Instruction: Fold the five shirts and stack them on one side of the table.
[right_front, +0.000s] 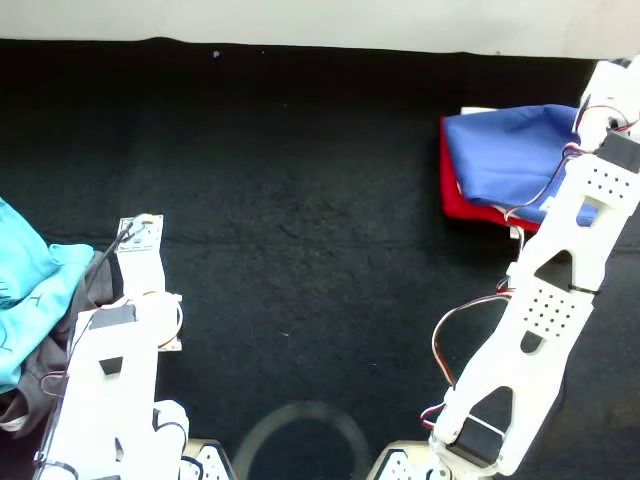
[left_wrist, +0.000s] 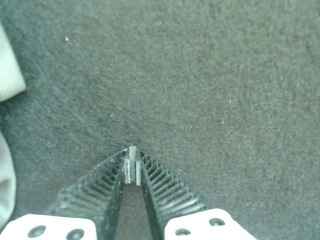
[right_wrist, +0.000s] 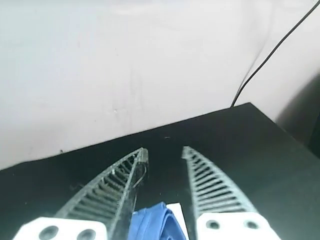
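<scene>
Half covered by the right arm (right_front: 548, 300) at the table's (right_front: 300, 150) far right corner: a folded blue shirt (right_front: 505, 150) atop a folded red shirt (right_front: 455, 200). Beneath both, a thin white edge (right_front: 480, 109), too little to identify. Cut off at the table's left edge: a crumpled cyan shirt (right_front: 25, 285) over a dark grey garment (right_front: 40, 375), outlines unreadable. Pale cloth (left_wrist: 7, 70) at the rim of the left wrist view, impossible to match to either.

Held apart above the blue shirt: right gripper (right_wrist: 164, 152), ribbed translucent fingers (right_wrist: 107, 192) aimed toward the pale wall (right_wrist: 125, 60) past the table's far edge, blue folds just beneath them. Pressed tip to tip on bare table near its left side: left gripper (left_wrist: 132, 165), just beside the cyan heap, well apart from the stack.

Black, felt-like nap across the table; soft rounded folds on the blue cloth; white perforated plastic on the arm.
</scene>
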